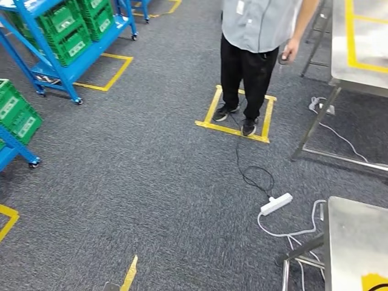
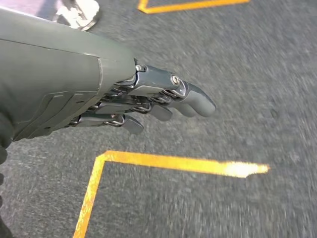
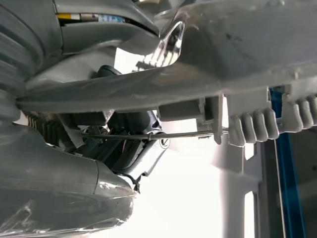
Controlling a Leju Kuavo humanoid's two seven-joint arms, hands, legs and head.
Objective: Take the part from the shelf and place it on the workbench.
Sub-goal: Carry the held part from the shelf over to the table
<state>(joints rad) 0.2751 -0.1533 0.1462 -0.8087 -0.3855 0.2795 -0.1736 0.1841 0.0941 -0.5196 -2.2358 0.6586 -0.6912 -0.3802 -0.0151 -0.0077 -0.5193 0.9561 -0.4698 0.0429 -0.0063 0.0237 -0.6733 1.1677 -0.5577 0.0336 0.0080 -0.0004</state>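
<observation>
In the right wrist view a long grey plastic part (image 3: 224, 74) with a ribbed stretch along one edge runs across the picture. My right hand (image 3: 123, 144) grips it, dark fingers tucked under the part and thumb on the other side. My left hand (image 2: 149, 96) hangs over the grey carpet with its fingers loosely bent, holding nothing. In the head view the blue shelf (image 1: 68, 66) with green crates (image 1: 68, 30) stands at the far left. A steel workbench (image 1: 357, 242) stands at the near right.
A person (image 1: 256, 36) stands ahead inside a yellow tape square (image 1: 236, 130). A white power strip (image 1: 276, 204) and loose cables lie on the carpet beside the near workbench. A second steel table (image 1: 361, 42) stands at the far right.
</observation>
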